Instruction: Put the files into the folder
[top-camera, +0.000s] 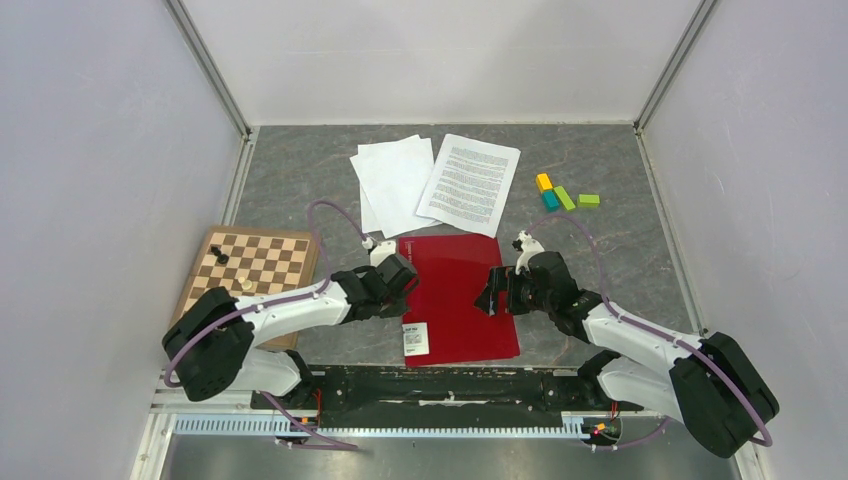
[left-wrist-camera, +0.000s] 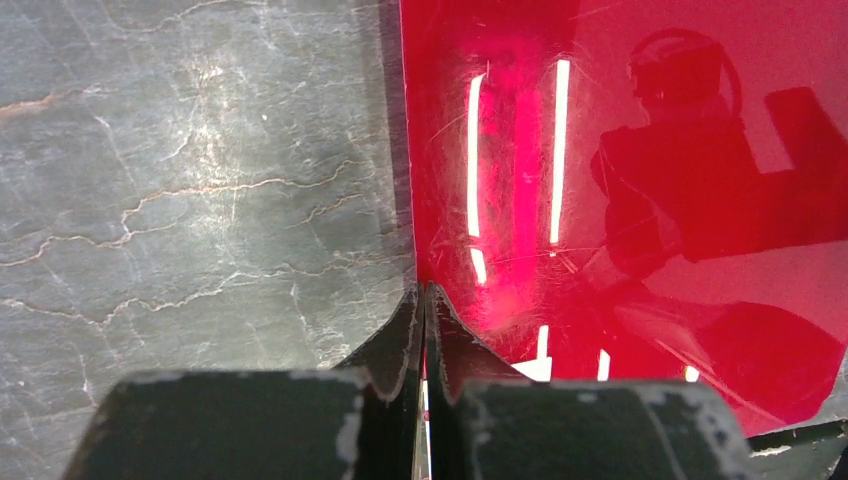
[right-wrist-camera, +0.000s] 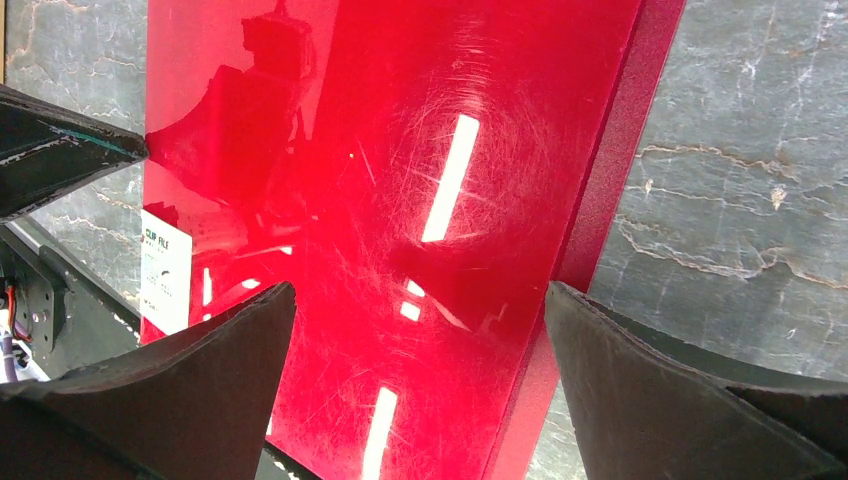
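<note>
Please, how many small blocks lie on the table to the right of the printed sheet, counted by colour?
yellow block: 1
teal block: 1
green blocks: 2
Total: 4

I count one folder (top-camera: 455, 285), bearing one label (top-camera: 415, 338). Of paper I see one printed sheet (top-camera: 470, 184) and at least two blank sheets (top-camera: 393, 180); they overlap, so I can't tell whether there are more. One chessboard (top-camera: 265, 262) carries two pieces: one dark piece (top-camera: 217, 255) and one pale piece (top-camera: 246, 285). Four blocks: one yellow block (top-camera: 544, 182), one teal block (top-camera: 550, 200), one green block (top-camera: 566, 198) and a second green block (top-camera: 588, 200).
</note>
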